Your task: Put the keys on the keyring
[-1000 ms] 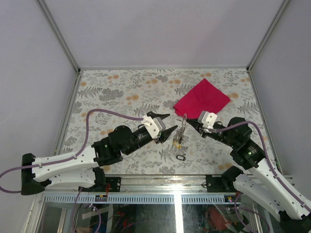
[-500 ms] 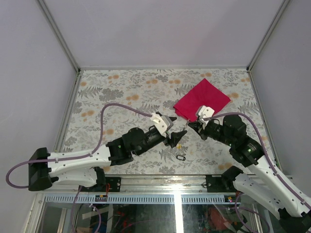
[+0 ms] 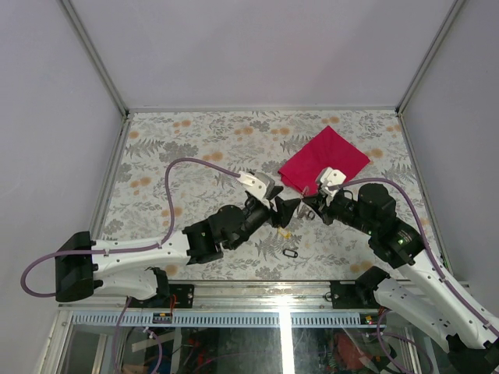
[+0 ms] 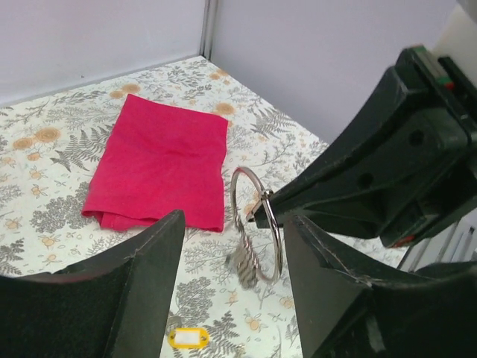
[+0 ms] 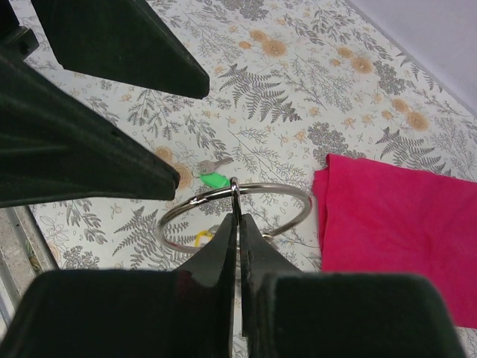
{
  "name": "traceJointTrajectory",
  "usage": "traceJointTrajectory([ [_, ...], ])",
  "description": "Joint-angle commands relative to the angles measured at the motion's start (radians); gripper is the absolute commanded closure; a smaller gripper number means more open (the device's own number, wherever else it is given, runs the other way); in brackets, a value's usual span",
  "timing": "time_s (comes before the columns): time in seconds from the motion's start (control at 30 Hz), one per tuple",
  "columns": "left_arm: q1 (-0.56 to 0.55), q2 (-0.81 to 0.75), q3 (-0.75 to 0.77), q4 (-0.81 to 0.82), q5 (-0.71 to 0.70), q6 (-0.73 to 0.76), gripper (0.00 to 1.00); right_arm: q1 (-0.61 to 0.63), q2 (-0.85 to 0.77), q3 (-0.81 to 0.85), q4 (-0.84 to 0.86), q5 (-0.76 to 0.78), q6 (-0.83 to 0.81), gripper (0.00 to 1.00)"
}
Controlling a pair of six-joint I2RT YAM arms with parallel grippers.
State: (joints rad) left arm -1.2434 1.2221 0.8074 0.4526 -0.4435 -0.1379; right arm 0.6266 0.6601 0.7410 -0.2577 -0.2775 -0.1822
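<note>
Pale grey walls around a floral-print worktop point(image 3: 195, 148), viewed from above. Reaching in from the near edge, left arm point(image 3: 156, 245) and right arm point(image 3: 398, 241), black and white, with purple cables, meeting tip to tip around the middle of the worktop. Just beyond that meeting point, on the far right part of the surface, a crimson cloth point(image 3: 323, 158), folded and lying flat.

Left hand point(image 3: 285, 209) released: fingers point(image 4: 141, 283) spread wide, gripping nothing, with the keyring point(image 4: 257, 224) framed in the gap between them in the wrist view. Right hand point(image 5: 238, 224) clenched on that keyring, fingertips pinched together on the wire of the loop and carrying it clear of the worktop, between the two hands and near the cloth's near corner. From the left wrist, loop standing nearly upright, with a small hanging cluster point(image 4: 242, 262) on its lower part, too blurred to name piece by piece.

Loose on the worktop below:
- a yellow key tag point(image 4: 188, 338), flat, just under the ring
- a black key tag point(image 3: 291, 253), nearer the front edge and apart from both hands
- a green key tag point(image 5: 215, 179) joined to a small metal key, in the right wrist view just past the ring
</note>
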Motion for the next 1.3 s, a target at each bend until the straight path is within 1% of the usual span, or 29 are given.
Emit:
traceJointTrajectory([
  [0.0,-0.004,-0.009,0.034,0.106,-0.095,-0.138,0.44,0.004,-0.008,0.03,0.067,0.003,0.018,1.0],
  [0.2,-0.005,-0.002,0.052,0.086,-0.098,-0.196,0.44,0.004,-0.006,0.028,0.073,0.0,0.025,1.0],
  [0.33,-0.005,0.018,0.09,0.022,-0.122,-0.223,0.44,0.004,-0.007,0.026,0.082,-0.005,0.03,1.0],
  [0.5,-0.003,0.04,0.128,-0.016,-0.116,-0.245,0.47,0.004,-0.005,0.026,0.087,-0.012,0.033,1.0],
  [0.67,-0.003,0.069,0.185,-0.108,-0.119,-0.263,0.48,0.004,-0.008,0.026,0.09,-0.014,0.036,1.0],
  [0.93,-0.003,0.102,0.248,-0.212,-0.117,-0.284,0.57,0.004,-0.014,0.024,0.09,-0.01,0.038,1.0],
  [1.27,-0.003,0.134,0.286,-0.269,-0.111,-0.298,0.61,0.004,-0.015,0.023,0.095,-0.014,0.044,1.0],
])
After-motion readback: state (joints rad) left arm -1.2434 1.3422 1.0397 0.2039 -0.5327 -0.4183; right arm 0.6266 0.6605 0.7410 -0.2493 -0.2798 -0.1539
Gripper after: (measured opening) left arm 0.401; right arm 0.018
